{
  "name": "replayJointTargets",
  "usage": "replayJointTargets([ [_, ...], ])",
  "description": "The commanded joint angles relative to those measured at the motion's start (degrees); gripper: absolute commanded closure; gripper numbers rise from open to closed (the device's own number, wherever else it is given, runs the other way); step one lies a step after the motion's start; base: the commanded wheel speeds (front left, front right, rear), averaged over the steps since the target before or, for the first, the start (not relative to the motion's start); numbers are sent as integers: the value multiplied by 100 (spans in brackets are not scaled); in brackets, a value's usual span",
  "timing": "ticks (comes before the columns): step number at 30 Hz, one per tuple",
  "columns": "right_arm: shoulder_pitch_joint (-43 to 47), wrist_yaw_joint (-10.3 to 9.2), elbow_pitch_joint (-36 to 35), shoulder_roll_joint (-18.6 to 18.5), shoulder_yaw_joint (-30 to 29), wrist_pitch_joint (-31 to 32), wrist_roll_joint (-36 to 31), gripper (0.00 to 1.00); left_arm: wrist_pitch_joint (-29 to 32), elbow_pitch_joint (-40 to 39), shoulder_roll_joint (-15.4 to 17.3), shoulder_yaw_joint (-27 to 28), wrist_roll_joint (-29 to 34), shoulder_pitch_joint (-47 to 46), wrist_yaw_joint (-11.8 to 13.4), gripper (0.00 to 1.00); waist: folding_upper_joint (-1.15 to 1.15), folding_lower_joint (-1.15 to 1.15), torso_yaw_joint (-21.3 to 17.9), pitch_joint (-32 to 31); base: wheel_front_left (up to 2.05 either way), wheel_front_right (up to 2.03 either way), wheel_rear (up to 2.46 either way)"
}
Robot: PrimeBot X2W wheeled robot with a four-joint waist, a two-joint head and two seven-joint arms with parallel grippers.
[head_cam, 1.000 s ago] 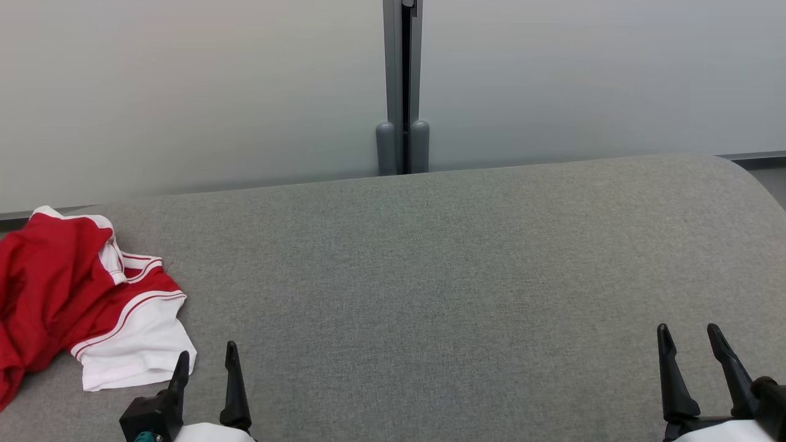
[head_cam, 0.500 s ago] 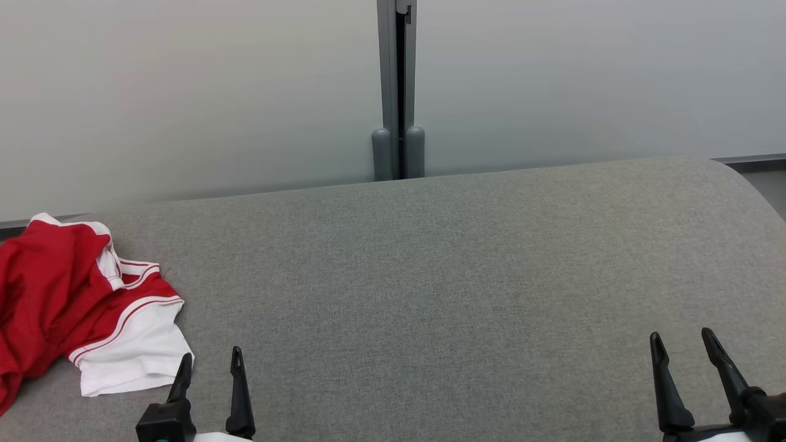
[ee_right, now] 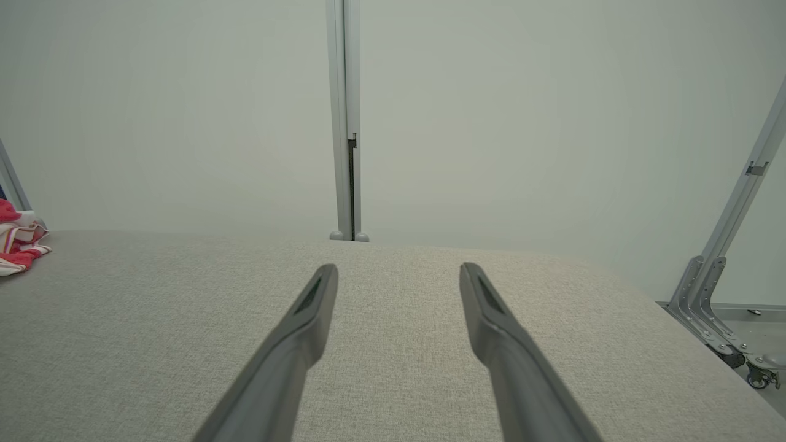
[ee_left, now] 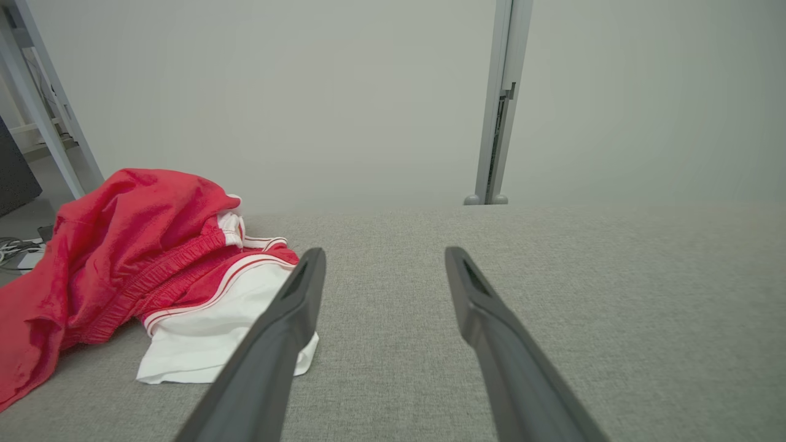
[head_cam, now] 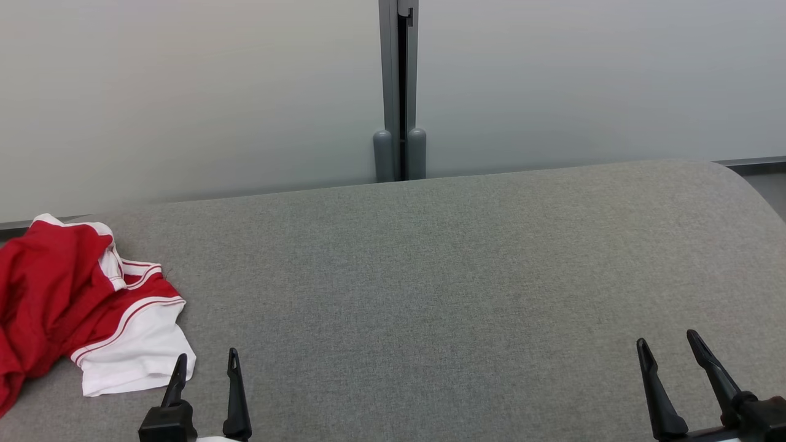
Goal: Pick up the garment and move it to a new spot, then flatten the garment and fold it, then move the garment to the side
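A crumpled red and white garment (head_cam: 73, 307) lies at the left edge of the grey fabric table (head_cam: 430, 276); the left wrist view shows the garment (ee_left: 141, 270) bunched, with a white part toward me. My left gripper (head_cam: 206, 362) stands open just right of the white part, apart from it, nothing between its fingers (ee_left: 288, 319). My right gripper (head_cam: 669, 347) is open at the lower right, over bare fabric. In the right wrist view the garment (ee_right: 18, 242) peeks in at the far left edge, well away from that gripper (ee_right: 399, 270).
A pale frosted wall with a grey vertical post (head_cam: 399, 92) runs behind the table. The table's right end curves away (head_cam: 755, 190); a metal frame with casters (ee_right: 731, 294) stands on the floor beyond it. Cables lie on the floor at the left (ee_left: 18, 255).
The right gripper has drifted left in the head view. The picture itself shifted slightly. The garment lies as before.
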Motion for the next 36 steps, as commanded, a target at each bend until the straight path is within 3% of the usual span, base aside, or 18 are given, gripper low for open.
replayJointTargets([
  [1,20,10,16,-10,-25,-39,12,0,-10,2,28,29,30,30,12,0,0,0,-4,0,0,0,0],
  [14,23,10,26,-24,-65,-36,24,0,-10,14,28,-20,-4,-35,17,0,0,0,52,14,0,0,0],
  [30,7,10,66,29,235,-35,51,0,-7,-31,27,99,57,78,-70,0,0,0,1064,-46,0,0,0],
  [36,-58,10,32,-55,299,-35,104,0,-6,-113,27,50,-48,-157,-51,0,0,0,1264,161,0,0,0],
])
